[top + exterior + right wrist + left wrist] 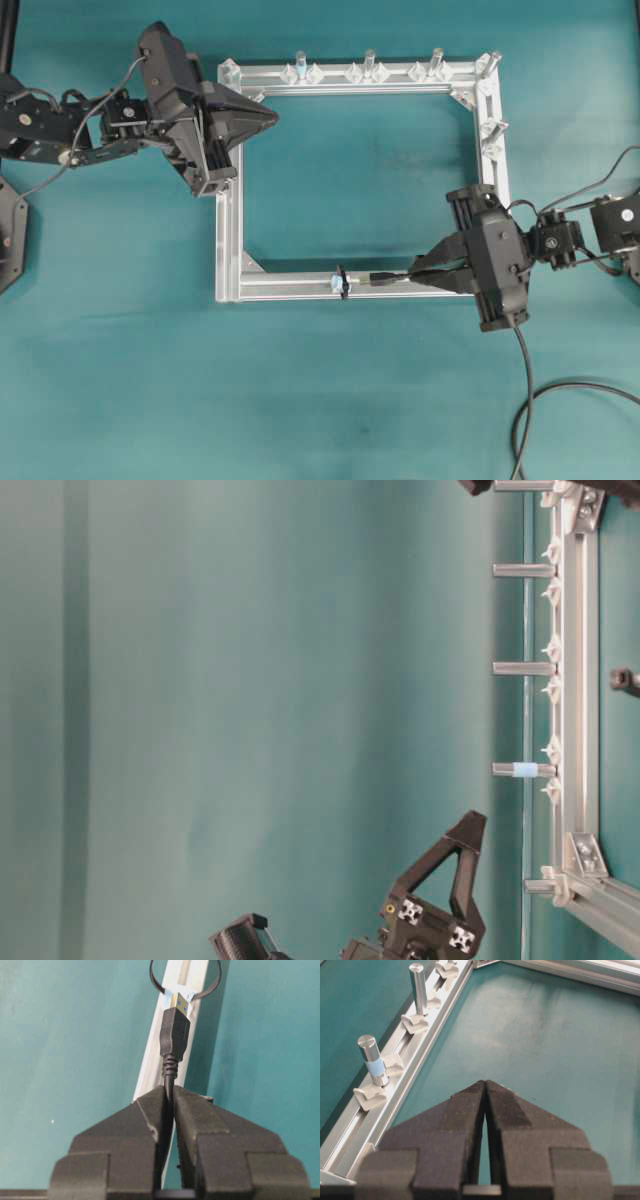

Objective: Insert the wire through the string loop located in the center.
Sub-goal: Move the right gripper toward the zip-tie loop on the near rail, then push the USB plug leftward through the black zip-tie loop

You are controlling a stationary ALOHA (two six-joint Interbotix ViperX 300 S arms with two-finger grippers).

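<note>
Though no writing readable, right pincer (169,1091) clamps wire (173,1035), plug tip at string loop (212,984); left pincer (485,1085) together, empty.

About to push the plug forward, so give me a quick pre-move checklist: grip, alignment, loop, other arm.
1. Right gripper shut on the wire, just behind the plug: ok.
2. Plug tip aimed at the string loop, lined up along the aluminium bar: ok.
3. Tip through the loop: not ok; overhead it is short of the loop.
4. Loop standing open across the bar: ok.
5. Left gripper shut, empty, away at the frame's far corner: ok.
6. Plug height against the loop opening: cannot tell.
</note>
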